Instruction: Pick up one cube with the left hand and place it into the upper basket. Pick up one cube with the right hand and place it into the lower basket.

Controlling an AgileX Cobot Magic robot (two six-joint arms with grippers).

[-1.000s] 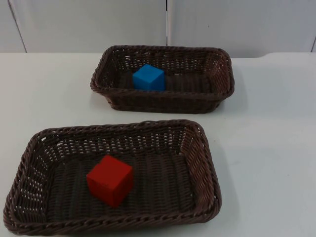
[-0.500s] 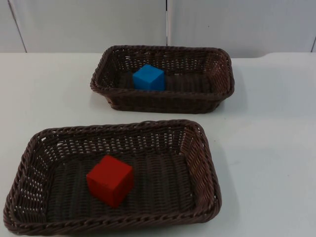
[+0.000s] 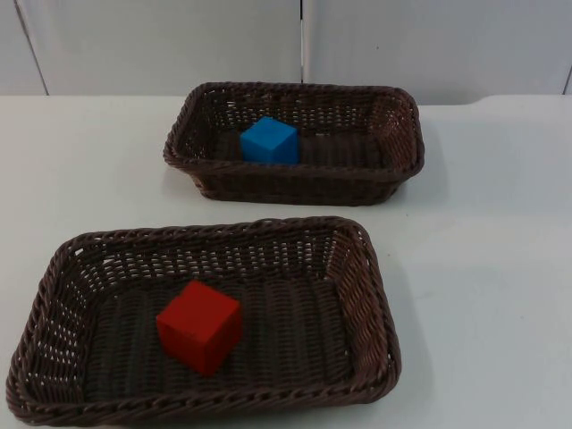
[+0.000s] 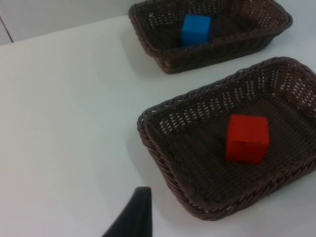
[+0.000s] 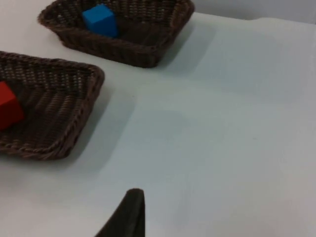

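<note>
Top view: two dark wicker baskets on white desk, grey partition wall behind. Upper basket sits toward the wall w/ blue cube inside, resting on basket floor left of centre, near the front wall. Lower basket is nearer the camera, its whole rim within the frame. Red cube lies on its floor, left of middle, apart from all walls.

Left wrist view: left tool is above bare desk just beside lower basket's corner; one dark fingertip seen, rest cut off, so can't tell how far it's parted, nothing seen in its grip. Both baskets and both cubes visible here, red cube upright, blue cube partly masked by upper basket's near wall.

Right wrist view: right tool is over open desk, well apart from baskets; again one fingertip, other hidden, opening can't tell, no object seen held. Red cube cut off at frame edge, lower basket partly out of frame. Blue cube inside upper basket, lower part hidden by rim.
</note>
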